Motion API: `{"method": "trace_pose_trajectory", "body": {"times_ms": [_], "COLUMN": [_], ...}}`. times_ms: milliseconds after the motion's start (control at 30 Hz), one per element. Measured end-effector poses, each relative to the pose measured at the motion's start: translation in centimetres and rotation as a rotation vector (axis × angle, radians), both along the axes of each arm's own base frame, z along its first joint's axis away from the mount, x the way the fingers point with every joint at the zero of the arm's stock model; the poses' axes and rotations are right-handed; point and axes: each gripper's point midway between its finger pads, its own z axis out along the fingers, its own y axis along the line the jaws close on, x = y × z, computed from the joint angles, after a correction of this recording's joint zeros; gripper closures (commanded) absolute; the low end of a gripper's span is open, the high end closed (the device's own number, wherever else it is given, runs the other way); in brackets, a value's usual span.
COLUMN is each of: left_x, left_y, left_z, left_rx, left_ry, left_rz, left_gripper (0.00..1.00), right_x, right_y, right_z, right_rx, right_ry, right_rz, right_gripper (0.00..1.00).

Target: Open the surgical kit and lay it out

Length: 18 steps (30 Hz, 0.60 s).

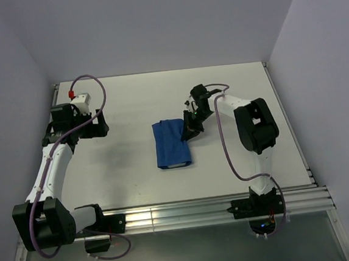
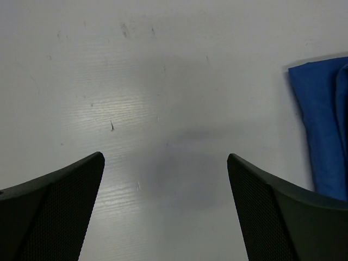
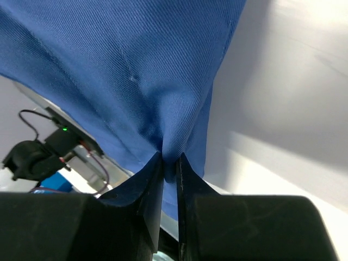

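Blue cloth wrap point(image 1: 171, 144) sits mid-bench, a touch twd the right edge, folded up as a compact bundle. No tray or instruments showing, so contents are presumably inside. There's a pale sliver at its near edge, too small to ID.

Right arm point(image 1: 257, 126) reaches in from the right side, and the right jaws are pinched tight on a fold of the cloth point(image 3: 136, 65) at the wrap's far-right corner. In the wrist view the fabric is gathered into a ridge betw. the two fingers point(image 3: 147, 196) and fans out above them, so that flap is off the bench point(image 1: 129, 171) while the rest of the bundle lies flat. A corner grip makes sense, since it's the free end of the top fold and prob. the one that peels back first.

Left arm point(image 1: 52, 168) is parked by the left edge, up twd the far-left corner, well apart from the kit. The left jaws are spread wide over bare bench w/ nothing betw. them. Its cam just catches the cloth's edge point(image 2: 323, 125) at the right of frame. Looks like it's kept out of the way so the flap has room to swing open.

Early stage by the look of it: first fold gripped, kit not yet opened, nothing laid out. One risk is that a hard pull drags the whole bundle rather than unfolding it.
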Motion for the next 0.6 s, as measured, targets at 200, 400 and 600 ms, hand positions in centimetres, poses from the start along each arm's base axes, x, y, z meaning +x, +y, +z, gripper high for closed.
{"method": "trace_pose_trajectory", "body": {"times_ms": [200, 400, 600], "left_x": [-0.1, -0.5, -0.9], "left_y": [-0.6, -0.9, -2.2], "left_z": [-0.5, -1.7, -2.0], "left_rx": [-0.045, -0.079, -0.146], "left_ry": [0.01, 0.026, 0.027], "left_rz": [0.008, 0.022, -0.012], "left_gripper": [0.01, 0.01, 0.03], "right_x": [1.6, 2.2, 2.2], "right_y": [3.5, 5.0, 6.4], "right_z": [0.1, 0.2, 0.3], "right_rx": [0.049, 0.069, 0.081], "right_ry": [-0.006, 0.003, 0.001], "right_rz": [0.015, -0.005, -0.002], "right_gripper": [0.88, 0.85, 0.56]}}
